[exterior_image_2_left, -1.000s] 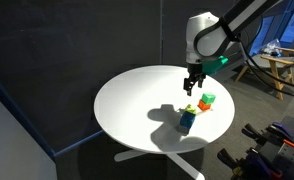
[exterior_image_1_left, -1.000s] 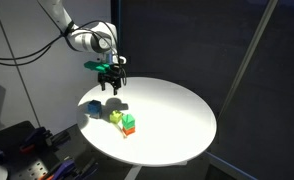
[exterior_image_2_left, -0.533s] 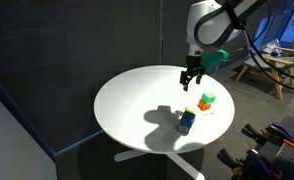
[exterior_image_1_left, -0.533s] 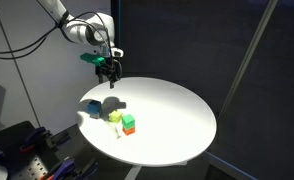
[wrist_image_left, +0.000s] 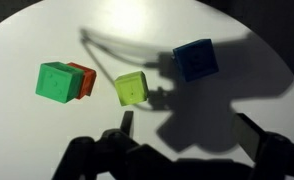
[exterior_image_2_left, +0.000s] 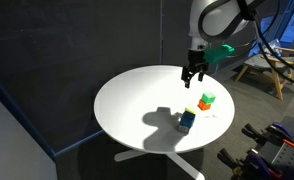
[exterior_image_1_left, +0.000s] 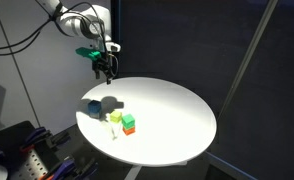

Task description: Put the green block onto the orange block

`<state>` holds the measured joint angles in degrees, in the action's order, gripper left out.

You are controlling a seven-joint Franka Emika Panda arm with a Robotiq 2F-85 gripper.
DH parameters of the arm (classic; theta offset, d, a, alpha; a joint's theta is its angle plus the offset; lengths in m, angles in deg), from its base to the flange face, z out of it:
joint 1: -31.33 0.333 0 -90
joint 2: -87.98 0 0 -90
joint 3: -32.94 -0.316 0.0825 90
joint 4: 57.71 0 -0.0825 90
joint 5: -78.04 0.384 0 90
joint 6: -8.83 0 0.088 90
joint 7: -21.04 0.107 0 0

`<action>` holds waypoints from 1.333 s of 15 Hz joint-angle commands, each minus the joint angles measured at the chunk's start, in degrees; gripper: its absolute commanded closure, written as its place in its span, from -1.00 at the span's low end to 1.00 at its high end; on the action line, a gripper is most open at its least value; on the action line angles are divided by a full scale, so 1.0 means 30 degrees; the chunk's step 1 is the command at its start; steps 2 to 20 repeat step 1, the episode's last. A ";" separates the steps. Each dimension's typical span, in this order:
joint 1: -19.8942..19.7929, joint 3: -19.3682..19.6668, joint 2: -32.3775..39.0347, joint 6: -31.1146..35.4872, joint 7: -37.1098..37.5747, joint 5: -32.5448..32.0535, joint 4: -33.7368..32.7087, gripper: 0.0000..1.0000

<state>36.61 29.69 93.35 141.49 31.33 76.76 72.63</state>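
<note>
The green block [exterior_image_1_left: 129,120] sits on top of the orange block [exterior_image_1_left: 129,130] on the round white table, as both exterior views show [exterior_image_2_left: 206,99]. In the wrist view the green block [wrist_image_left: 55,82] covers most of the orange block [wrist_image_left: 84,79]. My gripper [exterior_image_1_left: 105,68] hangs well above the table, apart from the blocks, also in the other exterior view [exterior_image_2_left: 194,75]. In the wrist view its fingers [wrist_image_left: 187,125] are spread open with nothing between them.
A yellow-green cube [wrist_image_left: 131,89] and a blue cube [wrist_image_left: 194,60] lie on the table [wrist_image_left: 237,40] beside the stack. The blue cube also shows in an exterior view [exterior_image_2_left: 187,121]. The gripper's shadow falls across the table. Dark curtains surround the scene.
The gripper has risen higher above the table and away from the blocks, staying open. The blocks have not moved.
</note>
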 commanded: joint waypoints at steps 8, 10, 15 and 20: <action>-0.0061 -0.0058 -0.0004 -0.0050 -0.0004 -0.0001 -0.0004 -1.00; -0.0061 -0.0058 -0.0004 -0.0050 -0.0004 -0.0001 -0.0004 -1.00; -0.0061 -0.0058 -0.0004 -0.0050 -0.0004 -0.0001 -0.0004 -1.00; -0.0061 -0.0058 -0.0004 -0.0050 -0.0004 -0.0001 -0.0004 -1.00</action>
